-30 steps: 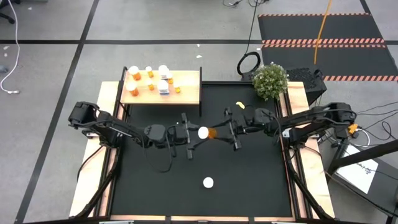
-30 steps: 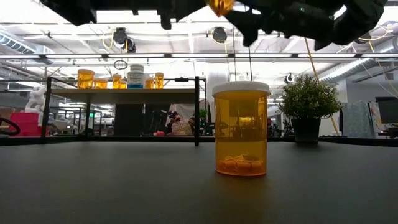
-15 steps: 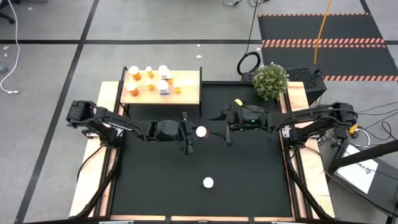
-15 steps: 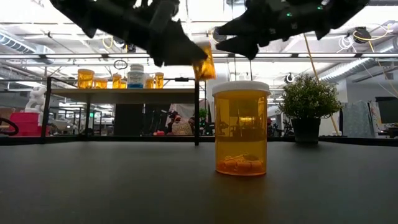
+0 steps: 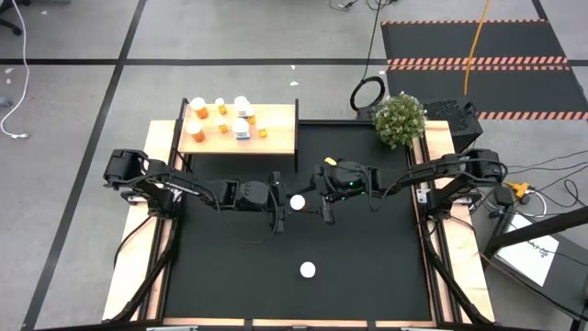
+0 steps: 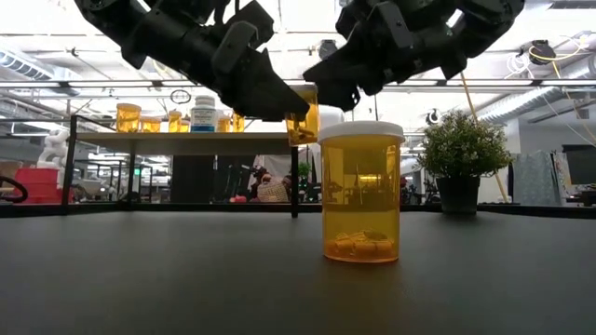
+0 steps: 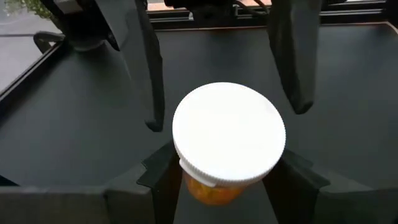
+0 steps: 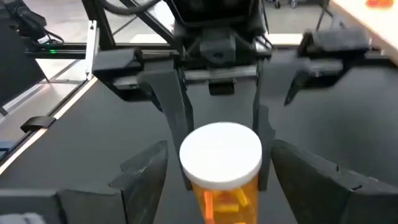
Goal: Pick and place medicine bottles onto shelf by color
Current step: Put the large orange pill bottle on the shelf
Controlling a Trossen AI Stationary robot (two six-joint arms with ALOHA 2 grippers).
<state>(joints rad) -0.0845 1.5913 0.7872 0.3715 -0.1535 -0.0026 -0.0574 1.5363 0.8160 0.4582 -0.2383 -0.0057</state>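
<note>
A small orange medicine bottle (image 5: pixel 297 201) with a white cap (image 7: pixel 229 134) hangs above the middle of the black mat, cap up, with my left gripper (image 5: pixel 287 202) shut on it. My right gripper (image 8: pixel 224 180) faces it from the table's right, open. Its fingers (image 8: pixel 146 171) stand on either side of the bottle without touching. A larger orange bottle (image 6: pixel 360 191) stands on its base on the mat nearer the front edge. The light-wood shelf (image 5: pixel 276 138) at the far left carries several bottles, orange and white. My left gripper pinches the bottle's orange body (image 7: pixel 205 191) just under the cap, one finger on each side. The fingers come from the table's left, slanting a little downward. The bottle stands roughly upright in the hold, lifted clear of the mat.
A potted plant (image 5: pixel 399 119) stands at the mat's far right corner. The shelf's right part (image 5: pixel 280 124) is bare wood. Wooden frame rails run along both sides of the mat (image 5: pixel 367 267).
The small bottle lay level between both grippers a second ago. It has since sunk lower and swung cap-up in my left gripper, which tipped from about level to slanting down. My right gripper has come off the bottle, tipped downward too, and moved toward the table's left.
</note>
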